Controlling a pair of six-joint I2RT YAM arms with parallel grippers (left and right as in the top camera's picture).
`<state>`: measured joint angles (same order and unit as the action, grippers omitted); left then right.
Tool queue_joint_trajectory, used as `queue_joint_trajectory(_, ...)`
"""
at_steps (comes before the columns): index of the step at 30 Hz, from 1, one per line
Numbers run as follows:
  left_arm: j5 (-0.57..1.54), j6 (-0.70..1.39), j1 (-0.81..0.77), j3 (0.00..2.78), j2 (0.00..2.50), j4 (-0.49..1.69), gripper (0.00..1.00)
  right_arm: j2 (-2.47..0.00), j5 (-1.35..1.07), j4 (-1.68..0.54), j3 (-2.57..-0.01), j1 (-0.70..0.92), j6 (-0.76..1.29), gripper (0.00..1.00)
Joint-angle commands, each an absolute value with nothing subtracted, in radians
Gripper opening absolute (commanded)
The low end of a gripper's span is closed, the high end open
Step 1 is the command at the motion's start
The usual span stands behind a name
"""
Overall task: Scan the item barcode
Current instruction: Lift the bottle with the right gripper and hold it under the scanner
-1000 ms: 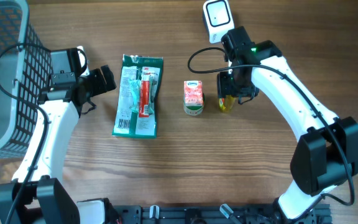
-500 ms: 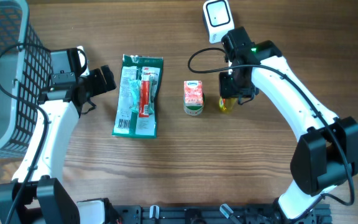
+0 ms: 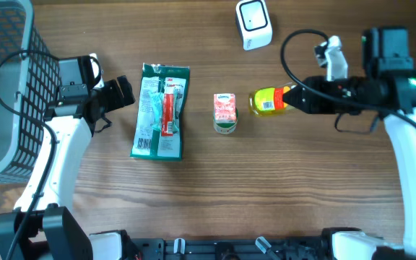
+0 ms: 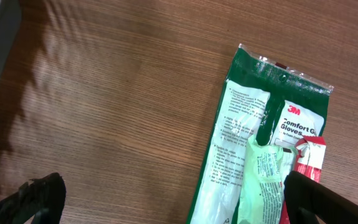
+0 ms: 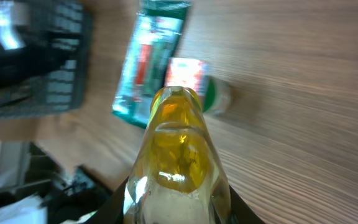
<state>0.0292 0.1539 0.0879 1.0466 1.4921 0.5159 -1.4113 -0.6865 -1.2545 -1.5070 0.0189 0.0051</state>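
My right gripper [image 3: 292,98] is shut on a yellow bottle [image 3: 267,101] and holds it sideways above the table, label up, just right of the small pink carton [image 3: 224,113]. From the right wrist the bottle [image 5: 178,149] fills the middle, clamped between the dark fingers [image 5: 122,200], with the carton [image 5: 194,81] and the green glove pack [image 5: 154,62] beyond it. The white scanner [image 3: 253,24] stands at the back, behind the bottle. My left gripper [image 3: 121,92] is open, just left of the glove pack [image 3: 161,110]. Its jaws [image 4: 173,205] stand wide over bare wood and the pack's edge [image 4: 253,149].
A dark wire basket [image 3: 6,87] fills the far left of the table. A black cable [image 3: 295,50] loops above the right arm. Bare wood lies in front of the items and to the right of the bottle.
The right gripper closed on the yellow bottle and lifted it off the table. The arm swung round and now reaches in from the right, the bottle lying sideways. The left arm has not moved.
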Motion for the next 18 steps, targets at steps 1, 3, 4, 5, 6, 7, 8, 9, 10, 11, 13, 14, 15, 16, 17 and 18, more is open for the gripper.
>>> queue_joint_trajectory(1,0.044,0.134,0.094,1.054,1.493,0.513,1.00,-1.349,-0.935,-1.272,-1.528,0.008,-0.070,0.21)
queue_joint_trajectory(3,0.044,0.134,0.094,1.054,1.493,0.513,1.00,-1.344,-1.029,-1.290,-1.528,0.008,-0.103,0.20)
queue_joint_trajectory(4,0.044,0.134,0.094,1.054,1.493,0.513,1.00,-1.344,-1.076,-1.298,-1.528,0.008,-0.108,0.20)
queue_joint_trajectory(5,0.044,0.134,0.094,1.054,1.493,0.513,1.00,-1.345,-1.127,-1.308,-1.528,0.008,-0.109,0.17)
queue_joint_trajectory(6,0.044,0.134,0.094,1.054,1.493,0.513,1.00,-1.345,-1.154,-1.316,-1.528,0.008,-0.109,0.15)
queue_joint_trajectory(7,0.044,0.134,0.094,1.054,1.493,0.513,1.00,-1.345,-1.170,-1.331,-1.528,0.008,-0.109,0.11)
queue_joint_trajectory(8,0.044,0.134,0.094,1.054,1.493,0.513,1.00,-1.345,-1.184,-1.354,-1.528,0.008,-0.133,0.08)
queue_joint_trajectory(9,0.044,0.134,0.094,1.054,1.493,0.513,1.00,-1.345,-1.207,-1.395,-1.528,0.008,-0.198,0.06)
queue_joint_trajectory(10,0.044,0.134,0.094,1.054,1.493,0.513,1.00,-1.344,-1.210,-1.448,-1.528,0.008,-0.256,0.09)
queue_joint_trajectory(11,0.044,0.134,0.094,1.054,1.493,0.513,1.00,-1.345,-1.211,-1.478,-1.527,0.008,-0.292,0.09)
queue_joint_trajectory(13,0.044,0.134,0.094,1.054,1.493,0.513,1.00,-1.345,-1.215,-1.517,-1.527,0.008,-0.333,0.09)
queue_joint_trajectory(14,0.044,0.134,0.094,1.054,1.493,0.513,1.00,-1.345,-1.222,-1.525,-1.527,0.008,-0.338,0.08)
queue_joint_trajectory(15,0.044,0.134,0.094,1.054,1.493,0.513,1.00,-1.345,-1.231,-1.529,-1.527,0.008,-0.338,0.08)
queue_joint_trajectory(16,0.044,0.134,0.094,1.054,1.493,0.513,1.00,-1.345,-1.241,-1.531,-1.527,0.008,-0.338,0.07)
queue_joint_trajectory(17,0.044,0.134,0.094,1.054,1.493,0.513,1.00,-1.344,-1.253,-1.531,-1.527,0.008,-0.338,0.06)
queue_joint_trajectory(18,0.044,0.134,0.094,1.054,1.493,0.513,1.00,-1.344,-1.259,-1.530,-1.527,0.008,-0.339,0.06)
